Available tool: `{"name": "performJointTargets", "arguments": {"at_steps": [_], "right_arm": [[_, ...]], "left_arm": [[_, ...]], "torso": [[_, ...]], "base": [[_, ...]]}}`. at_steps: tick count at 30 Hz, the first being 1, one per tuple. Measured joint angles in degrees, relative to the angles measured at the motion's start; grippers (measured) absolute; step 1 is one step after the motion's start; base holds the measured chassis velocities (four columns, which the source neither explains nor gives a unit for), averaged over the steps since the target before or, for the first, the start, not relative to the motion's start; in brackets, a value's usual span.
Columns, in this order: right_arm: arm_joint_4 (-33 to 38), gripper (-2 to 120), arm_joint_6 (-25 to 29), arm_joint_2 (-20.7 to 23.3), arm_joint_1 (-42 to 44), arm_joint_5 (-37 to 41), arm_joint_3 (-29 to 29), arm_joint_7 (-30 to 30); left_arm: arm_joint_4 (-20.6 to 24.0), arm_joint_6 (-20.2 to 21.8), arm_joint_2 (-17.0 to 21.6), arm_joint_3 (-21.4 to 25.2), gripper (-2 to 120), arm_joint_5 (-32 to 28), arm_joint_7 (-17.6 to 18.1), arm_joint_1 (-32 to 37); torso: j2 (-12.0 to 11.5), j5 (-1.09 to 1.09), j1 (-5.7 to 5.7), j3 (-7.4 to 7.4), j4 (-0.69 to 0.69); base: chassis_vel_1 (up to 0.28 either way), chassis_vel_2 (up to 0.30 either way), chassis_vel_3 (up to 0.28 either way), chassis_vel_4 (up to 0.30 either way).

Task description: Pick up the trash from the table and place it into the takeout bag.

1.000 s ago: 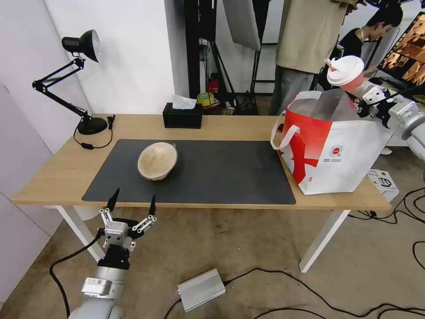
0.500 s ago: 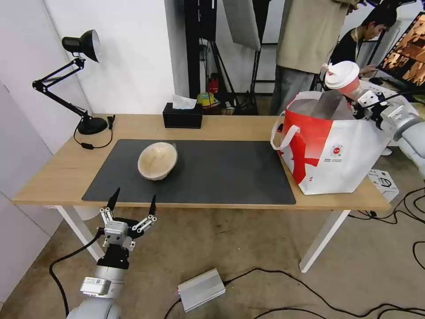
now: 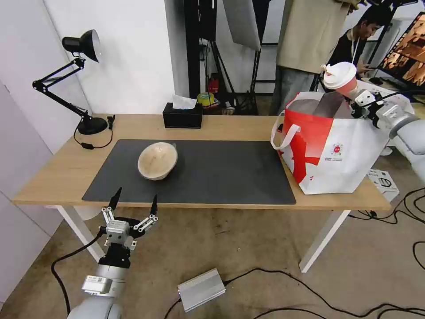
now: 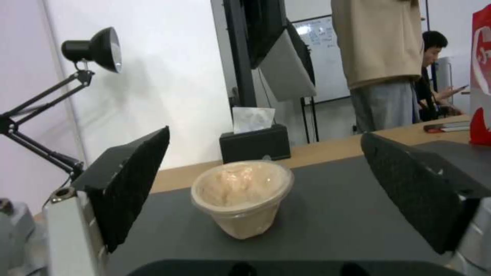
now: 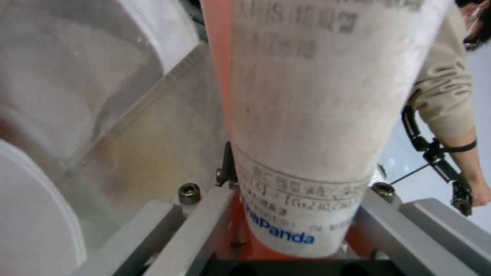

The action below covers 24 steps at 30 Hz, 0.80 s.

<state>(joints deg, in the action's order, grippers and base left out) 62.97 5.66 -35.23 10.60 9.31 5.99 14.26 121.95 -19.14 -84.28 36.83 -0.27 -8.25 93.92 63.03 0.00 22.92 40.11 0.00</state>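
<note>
A long light-wood worktop (image 3: 230, 126) with white legs stands on a bare concrete floor, a large dark grey mat (image 3: 212, 170) spread over its middle. Nearest the robot, below the front edge of the worktop, the left hand (image 3: 133, 200) waits with its two black fingers spread wide apart, gripping nothing. Just past it, on the left part of the mat, a beige pulp bowl (image 3: 157, 160) stands upright on its base, its opening facing up. Along the back edge sit a black tissue box (image 3: 182, 115) and, at the far left, a black jointed desk lamp (image 3: 82, 79). On the right end of the worktop stands the large white takeout bag with a red brush-stroke print (image 3: 336, 146), mouth open and silver lining showing. Above its far right rim the right hand (image 3: 359, 98) is clamped on a red drink cup with a white lid (image 3: 341, 77), tipped over the opening.
</note>
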Motion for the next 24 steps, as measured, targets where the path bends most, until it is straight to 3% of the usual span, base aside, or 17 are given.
{"name": "performJointTargets", "arguments": {"at_steps": [8,24], "right_arm": [[0.8,10,-0.1,0.7,1.0,0.2,-0.3,0.0],[3.5,69,-0.4,2.5,1.6,1.6,-0.4,-0.4]], "left_arm": [[0.0,0.1,-0.3,-0.3,100,0.3,0.0,-0.1],[0.4,0.1,-0.4,-0.1,100,0.4,-0.1,0.1]], "torso": [[0.0,0.00,0.00,0.00,0.00],[0.0,0.00,0.00,0.00,0.00]], "base": [[0.000,0.000,0.000,0.000],[0.000,0.000,0.000,0.000]]}}
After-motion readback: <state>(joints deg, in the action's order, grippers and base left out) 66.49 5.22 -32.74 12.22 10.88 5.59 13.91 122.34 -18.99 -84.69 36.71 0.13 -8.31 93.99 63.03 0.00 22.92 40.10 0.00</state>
